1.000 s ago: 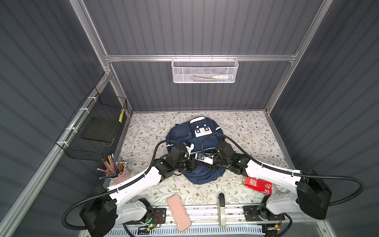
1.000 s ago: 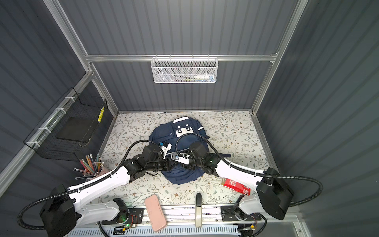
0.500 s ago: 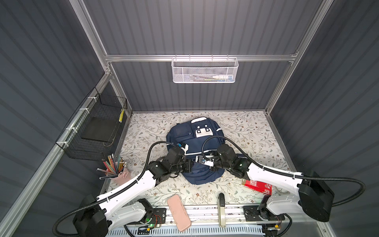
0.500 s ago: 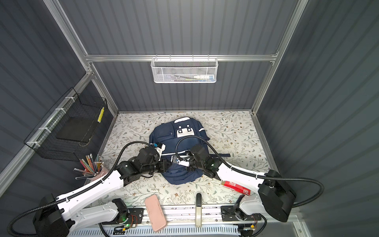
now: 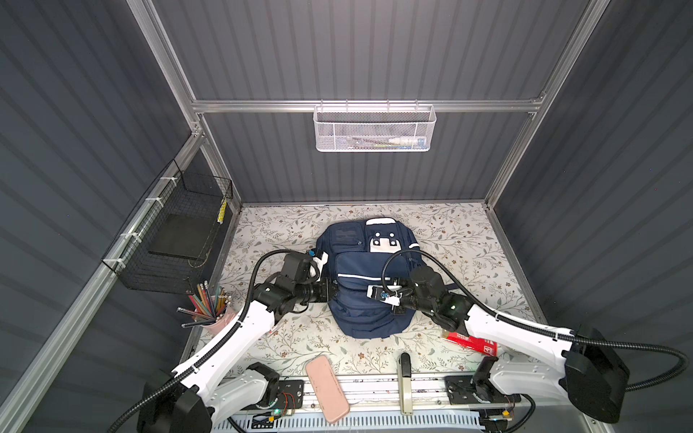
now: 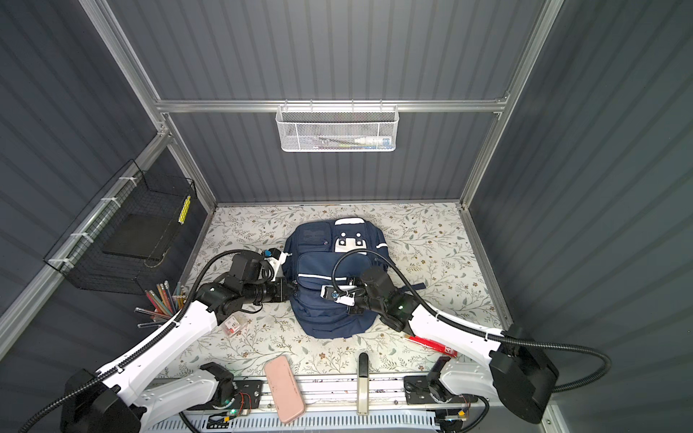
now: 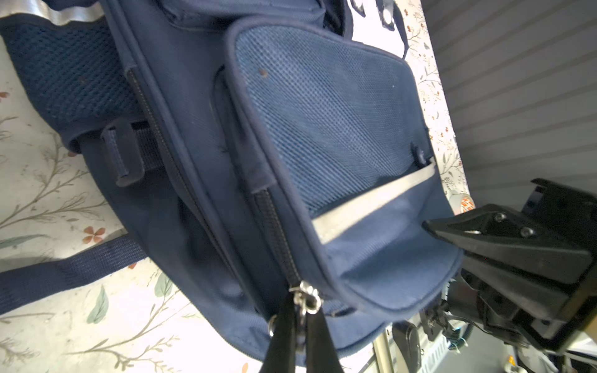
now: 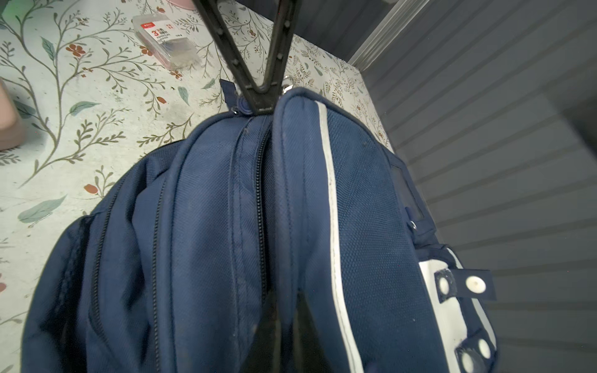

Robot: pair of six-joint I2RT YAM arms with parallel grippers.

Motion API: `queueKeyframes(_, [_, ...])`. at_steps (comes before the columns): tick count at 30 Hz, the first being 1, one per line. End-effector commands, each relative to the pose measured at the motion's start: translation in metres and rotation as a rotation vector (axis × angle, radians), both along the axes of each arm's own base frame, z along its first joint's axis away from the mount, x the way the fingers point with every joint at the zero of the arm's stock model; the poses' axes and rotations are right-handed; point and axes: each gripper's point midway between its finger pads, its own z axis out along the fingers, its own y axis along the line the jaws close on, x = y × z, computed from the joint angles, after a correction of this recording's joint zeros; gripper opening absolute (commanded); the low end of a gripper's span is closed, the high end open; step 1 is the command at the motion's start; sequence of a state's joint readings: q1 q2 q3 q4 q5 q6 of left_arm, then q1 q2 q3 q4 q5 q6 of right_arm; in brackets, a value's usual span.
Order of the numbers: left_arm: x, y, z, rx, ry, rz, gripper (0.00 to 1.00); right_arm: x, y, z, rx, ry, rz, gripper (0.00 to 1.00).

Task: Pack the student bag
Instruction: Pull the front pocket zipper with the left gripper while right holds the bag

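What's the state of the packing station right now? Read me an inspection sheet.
Surface: floral mat, lying flat.
Job's things: backpack, front up in the middle of the mat.
Clutter: pink case, red box, pencil cup, paperclip box around it.
Grippers: left gripper shut on a zipper pull; right gripper shut at the backpack's front, hold unclear.
Cables: black hose arcs over the backpack; another loops beside the left arm.
Surroundings: white mesh basket on the back wall, black wire basket on the side wall.
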State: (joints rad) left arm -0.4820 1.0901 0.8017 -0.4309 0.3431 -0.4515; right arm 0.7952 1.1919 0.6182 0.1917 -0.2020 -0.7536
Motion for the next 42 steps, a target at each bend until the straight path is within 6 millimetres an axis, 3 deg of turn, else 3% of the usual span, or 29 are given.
queueKeyframes(1, [0.038,0.032,0.020,0.060,-0.117,0.136,0.00,-0.001,-0.027,-0.027,-0.056,0.081,-0.059,0.00])
queueKeyframes(4, [0.030,0.022,0.027,0.008,-0.111,0.083,0.00,0.015,-0.035,-0.026,-0.075,0.074,-0.120,0.00])
queueKeyframes(6, [0.021,0.014,0.031,-0.024,-0.106,0.037,0.00,0.029,-0.039,-0.028,-0.091,0.061,-0.180,0.12])
queueKeyframes(7, [0.016,0.009,0.033,-0.032,-0.105,0.017,0.00,0.035,-0.039,-0.028,-0.105,0.049,-0.198,0.13])
queueKeyframes(11, [-0.013,-0.035,0.035,-0.020,-0.127,-0.121,0.00,0.059,-0.038,-0.022,-0.134,0.007,-0.272,0.12])
queueKeyframes(12, [-0.019,-0.045,0.034,-0.010,-0.125,-0.147,0.00,0.064,-0.039,-0.020,-0.138,-0.007,-0.291,0.14])
queueKeyframes(14, [-0.027,-0.060,0.032,-0.024,-0.108,-0.176,0.00,0.071,-0.038,-0.019,-0.141,-0.024,-0.304,0.28])
queueKeyframes(18, [-0.028,-0.073,0.040,-0.114,-0.115,-0.182,0.00,0.060,-0.029,-0.014,-0.103,0.010,-0.237,0.40])
queueKeyframes(25, [-0.029,-0.086,0.045,-0.180,-0.096,-0.205,0.00,0.004,0.004,0.009,0.005,-0.023,-0.043,0.41])
queueKeyframes(28, [-0.030,-0.087,0.045,-0.193,-0.099,-0.207,0.00,0.004,0.009,-0.005,-0.044,0.009,-0.063,0.37])
queueKeyframes(31, [-0.033,-0.082,0.046,-0.185,-0.105,-0.206,0.00,0.014,0.001,-0.023,-0.125,-0.001,-0.113,0.25])
queueKeyframes(34, [-0.033,-0.070,0.041,-0.134,-0.117,-0.170,0.00,0.014,-0.006,-0.029,-0.153,-0.010,-0.117,0.01])
queueKeyframes(38, [-0.016,-0.032,0.012,0.015,-0.093,-0.022,0.00,0.007,-0.016,-0.026,-0.115,-0.014,-0.096,0.00])
queueKeyframes(42, [-0.003,-0.014,0.007,-0.081,-0.045,0.053,0.00,0.005,-0.026,-0.027,-0.093,0.000,-0.088,0.00])
